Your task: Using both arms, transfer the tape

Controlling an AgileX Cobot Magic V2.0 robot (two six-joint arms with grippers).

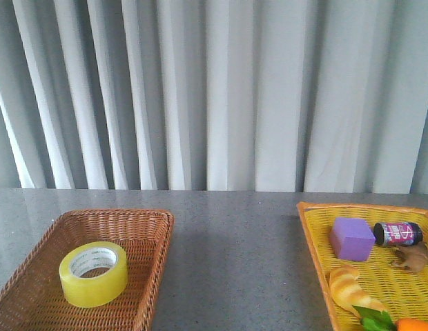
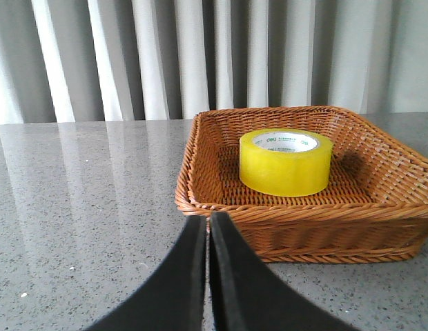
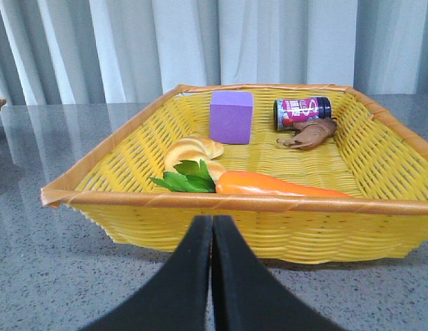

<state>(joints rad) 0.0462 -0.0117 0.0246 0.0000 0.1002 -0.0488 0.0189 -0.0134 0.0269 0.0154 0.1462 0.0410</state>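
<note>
The tape (image 1: 93, 273), a yellow roll with a white printed core, lies flat inside the brown wicker basket (image 1: 148, 241) on the left of the grey tabletop (image 1: 235, 262). The front view shows neither arm. Only the wrist views do: the left hand (image 2: 208, 227) is closed and empty, fingers pressed together, just outside the basket's near rim, and the right hand (image 3: 212, 227) is likewise closed before the yellow basket (image 3: 221, 227). That basket holds a purple block (image 3: 231, 117), a croissant (image 3: 193, 152), a carrot (image 3: 276, 184) with green leaves, a small dark can (image 3: 302, 110) and a brown object (image 3: 310, 133), perhaps a toy animal.
</note>
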